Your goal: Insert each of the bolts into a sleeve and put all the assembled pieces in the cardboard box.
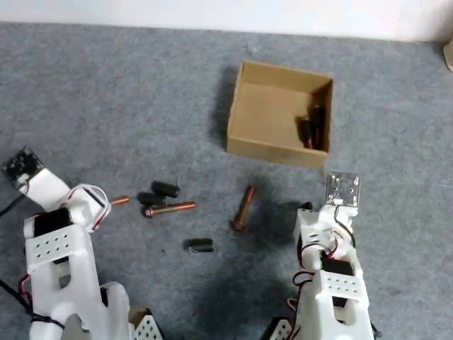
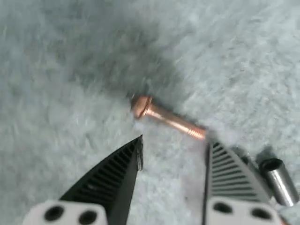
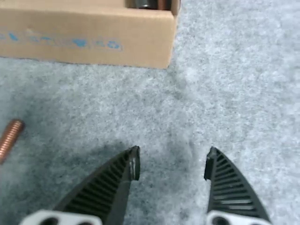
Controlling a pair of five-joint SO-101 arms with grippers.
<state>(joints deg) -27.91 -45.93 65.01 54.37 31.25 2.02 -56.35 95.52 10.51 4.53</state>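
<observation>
Left gripper [image 2: 173,154]: fingers part open, low over the grey bench [image 1: 106,92], tips just short of a copper bolt [image 2: 166,117] lying flat. Probably lined up that way to close around the bolt's thin part. Just beside one finger, a silver sleeve [image 2: 279,180], handy for the push-in step.

Farther out on the bench: a second bolt [image 1: 170,208], a third bolt [image 1: 243,207] and a lone sleeve [image 1: 199,245], none joined yet.

Right gripper [image 3: 171,164]: fingers open too, holding nothing, near the cardboard box [image 3: 89,40]. Likely parked there to help with a sleeve or drop in a finished piece.

Inside the box, against one wall: finished pieces [image 1: 315,127] already.
</observation>
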